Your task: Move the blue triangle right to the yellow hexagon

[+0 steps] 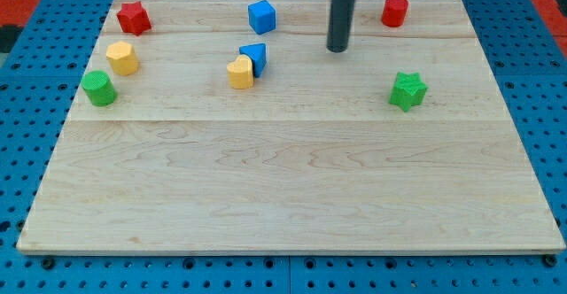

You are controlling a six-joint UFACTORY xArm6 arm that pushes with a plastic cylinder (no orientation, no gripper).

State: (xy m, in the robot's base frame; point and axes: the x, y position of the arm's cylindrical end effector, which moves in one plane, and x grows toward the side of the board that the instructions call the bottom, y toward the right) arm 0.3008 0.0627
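Observation:
The blue triangle (pixel 255 56) sits at the upper middle of the wooden board, touching a yellow heart-like block (pixel 239 73) at its lower left. The yellow hexagon (pixel 122 58) lies far to the view's left, near the board's left edge. My tip (pixel 337 49) is on the board to the right of the blue triangle, about three block widths away, not touching any block.
A blue cube (pixel 261 16) lies above the triangle. A red star (pixel 133 17) is at top left, a green cylinder-like block (pixel 99 88) below the hexagon, a red cylinder (pixel 394 11) at top right, a green star (pixel 407 91) at right. Wooden board (pixel 283 188) on blue pegboard.

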